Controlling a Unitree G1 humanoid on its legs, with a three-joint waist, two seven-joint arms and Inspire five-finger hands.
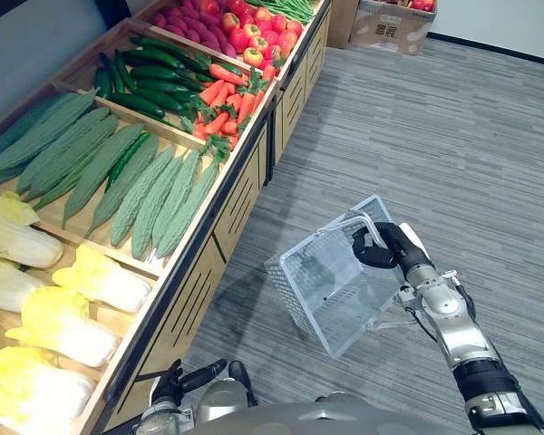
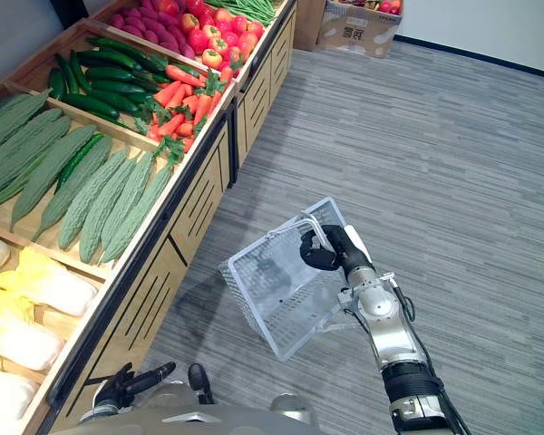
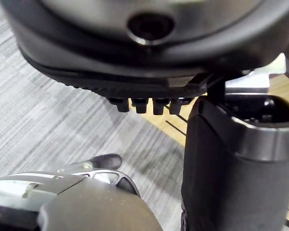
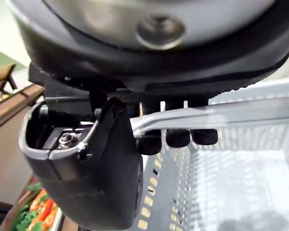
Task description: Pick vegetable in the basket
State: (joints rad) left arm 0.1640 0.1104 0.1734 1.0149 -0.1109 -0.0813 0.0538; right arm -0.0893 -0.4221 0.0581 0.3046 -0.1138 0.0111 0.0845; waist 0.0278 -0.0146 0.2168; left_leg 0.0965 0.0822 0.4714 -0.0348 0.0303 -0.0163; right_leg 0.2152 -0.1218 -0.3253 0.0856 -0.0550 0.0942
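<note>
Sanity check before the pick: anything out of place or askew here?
Two things. One dark cucumber lies among the pale bitter gourds, apart from the other cucumbers. The empty basket hangs tilted from the right hand, which grips its handle, so its opening is not level.

Grocery shop: wooden produce stand [image 1: 243,186] with cucumbers [image 1: 150,77], carrots [image 1: 222,100], cabbages [image 1: 68,331]

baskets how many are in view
1: the basket hangs by its handle from the right hand, above the floor beside the stand. Others may lie out of frame.
</note>
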